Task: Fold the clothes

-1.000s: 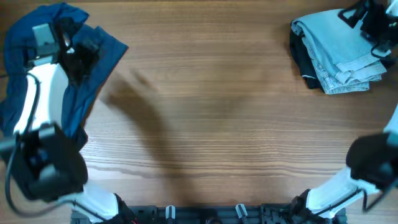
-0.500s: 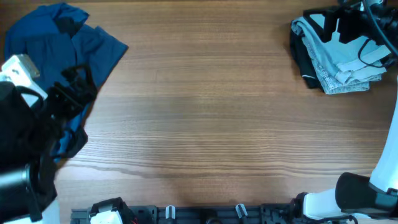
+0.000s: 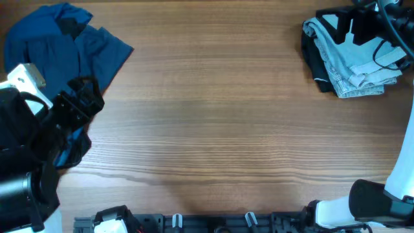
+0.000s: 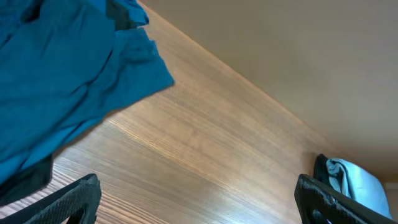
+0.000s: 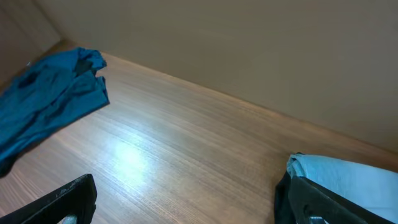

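Note:
The folded light denim shorts point(image 3: 356, 65) lie at the far right on a black garment point(image 3: 313, 65). The dark blue garment point(image 3: 58, 45) lies crumpled at the far left. My left gripper point(image 3: 83, 100) is open and empty, raised over the blue garment's near edge. In the left wrist view its jaws point(image 4: 199, 208) frame bare wood, with the blue garment point(image 4: 62, 81) at upper left. My right gripper point(image 3: 346, 29) is open and empty above the shorts. In the right wrist view its jaws point(image 5: 193, 208) are spread, with the shorts point(image 5: 348, 177) at right.
The wooden table point(image 3: 213, 123) runs between the two piles. The arm bases and a black rail point(image 3: 213, 223) sit along the front edge. A plain wall point(image 5: 249, 43) stands behind the table's far edge.
My left arm has drawn back from over the blue garment toward the front left. My right gripper has moved left over the shorts pile. The clothes have not moved.

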{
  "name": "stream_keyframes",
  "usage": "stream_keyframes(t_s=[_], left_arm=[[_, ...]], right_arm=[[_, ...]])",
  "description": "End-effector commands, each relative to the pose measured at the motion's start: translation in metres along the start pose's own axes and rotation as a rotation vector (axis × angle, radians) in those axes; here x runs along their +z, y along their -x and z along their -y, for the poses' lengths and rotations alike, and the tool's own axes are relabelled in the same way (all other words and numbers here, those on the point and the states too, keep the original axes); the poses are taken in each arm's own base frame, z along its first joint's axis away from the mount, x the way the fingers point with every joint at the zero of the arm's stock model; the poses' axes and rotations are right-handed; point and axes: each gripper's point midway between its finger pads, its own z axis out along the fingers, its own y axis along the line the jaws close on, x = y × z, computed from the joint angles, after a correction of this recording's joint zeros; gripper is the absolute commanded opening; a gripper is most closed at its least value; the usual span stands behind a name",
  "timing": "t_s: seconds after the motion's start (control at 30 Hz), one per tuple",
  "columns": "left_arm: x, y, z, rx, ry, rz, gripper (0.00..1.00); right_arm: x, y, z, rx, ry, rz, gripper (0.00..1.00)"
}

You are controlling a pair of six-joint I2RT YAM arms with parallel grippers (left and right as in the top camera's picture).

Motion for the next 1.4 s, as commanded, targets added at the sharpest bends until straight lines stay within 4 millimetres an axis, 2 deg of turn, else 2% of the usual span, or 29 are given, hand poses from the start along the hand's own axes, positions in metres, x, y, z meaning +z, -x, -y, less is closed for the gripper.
stream_keyframes(t_s=[0.0,0.1,0.17,0.23,0.37,0.47,0.7,0.9,1.03,1.1,1.37], left_arm=[[0.004,0.007,0.007,0.03,-0.027,0.031,1.0],[0.01,0.022,0.023,0.128,-0.141,0.214,1.0],[0.012,0.014,0.023,0.177,-0.241,0.387,1.0],[0.011,-0.005,0.013,0.2,-0.307,0.519,1.0],[0.028,-0.057,-0.019,0.211,-0.341,0.58,1.0],[0.044,-0.083,-0.035,0.219,-0.363,0.614,1.0],[0.065,-0.116,-0.044,0.226,-0.405,0.614,1.0],[0.066,-0.113,-0.051,0.211,-0.382,0.665,1.0],[0.087,-0.126,-0.076,0.178,-0.256,0.582,1.0],[0.102,-0.144,-0.089,0.174,-0.203,0.484,1.0],[0.101,-0.144,-0.089,0.192,-0.202,0.488,1.0]], right_arm=[[-0.001,0.005,-0.002,-0.034,-0.002,0.01,1.0],[-0.001,0.005,-0.002,-0.034,-0.002,0.01,0.99],[-0.001,0.005,-0.002,-0.034,-0.002,0.01,1.0],[-0.001,0.005,-0.002,-0.034,-0.002,0.01,1.0],[-0.001,0.005,-0.002,-0.034,-0.002,0.01,1.0],[-0.001,0.005,-0.002,-0.034,-0.002,0.01,1.0],[-0.001,0.005,-0.002,-0.034,-0.002,0.01,1.0],[-0.001,0.005,-0.002,-0.034,-0.002,0.01,1.0],[-0.001,0.005,-0.002,-0.034,-0.002,0.01,0.99],[-0.001,0.005,-0.002,-0.034,-0.002,0.01,1.0],[-0.001,0.005,-0.002,-0.034,-0.002,0.01,0.99]])
